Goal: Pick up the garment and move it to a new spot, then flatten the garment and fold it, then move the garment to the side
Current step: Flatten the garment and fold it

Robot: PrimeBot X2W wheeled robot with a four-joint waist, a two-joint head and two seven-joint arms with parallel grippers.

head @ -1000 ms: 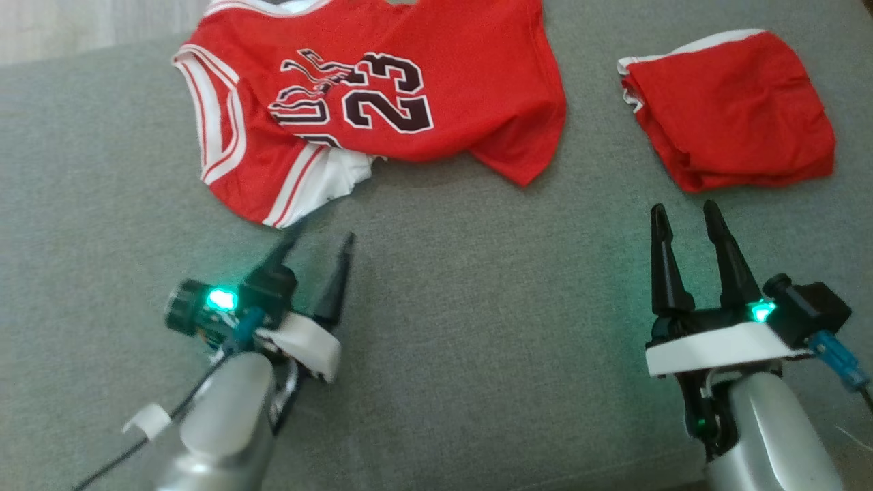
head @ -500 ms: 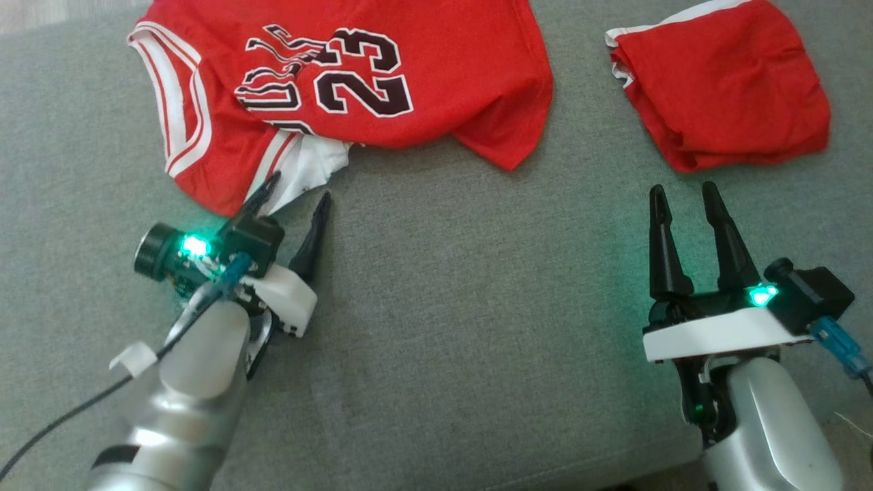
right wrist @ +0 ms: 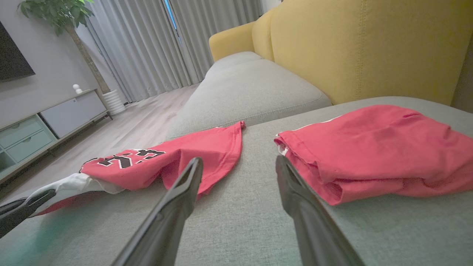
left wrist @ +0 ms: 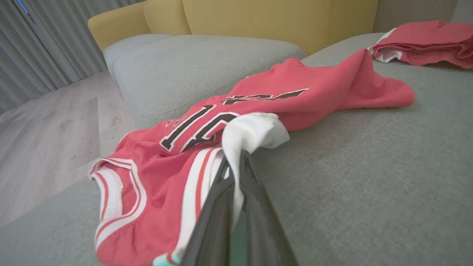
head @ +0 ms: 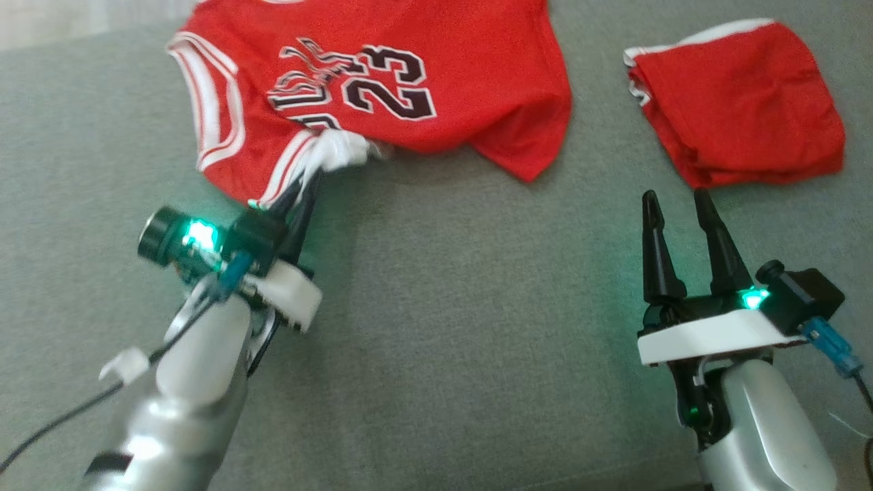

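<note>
the left fingers (head: 299, 213), spread a moment ago, are now clenching the white near edge of the jersey (head: 477, 61) on the sofa (head: 477, 307) — lifting can begin; the right fingers (head: 656, 252) are staying released.

The jersey (head: 477, 75) is thin, smooth cloth with a slight sheen; the sofa cushion (head: 436, 307) is coarse, matt grey weave.

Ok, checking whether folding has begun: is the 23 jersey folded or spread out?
Spread, but rumpled: the jersey lies mostly open on the grey cushion, number showing, its white edge bunched in the shut left gripper.
</note>
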